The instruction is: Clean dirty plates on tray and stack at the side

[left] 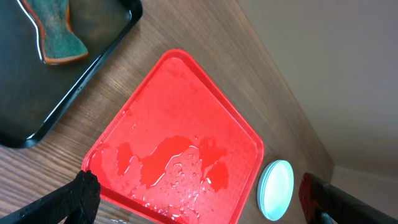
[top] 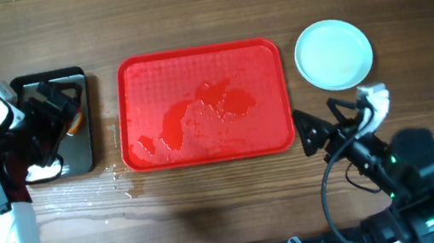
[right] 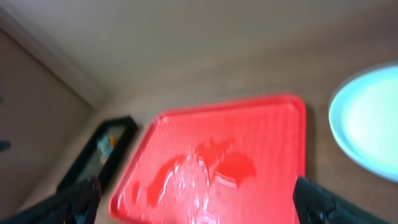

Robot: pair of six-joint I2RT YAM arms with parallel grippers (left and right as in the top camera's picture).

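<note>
Overhead: the red tray [top: 196, 52] lies with its long axis left to right and carries no plates, only a film of water [top: 199, 115]. The pale plates [top: 333, 54] sit on the table just off the tray's far right corner. They are beyond the right gripper [top: 307, 132] and slightly to its right. That gripper hangs, fingers parted, beside the tray's near right corner, so the right arm is the nearer one. The left gripper [top: 60, 110] is over the black pan [top: 83, 150], well apart from the plates.

Left wrist: the left fingers are spread wide at the bottom corners. The tray [left: 180, 57] lies ahead and the plates [left: 275, 190] beyond its far corner, edge-on; I cannot count them. A sponge [left: 59, 37] rests in the pan.

Right wrist: blurred, with both fingers spread. The tray [right: 292, 102] is ahead and the plates [right: 367, 121] are to its right. The stacking looks finished.
</note>
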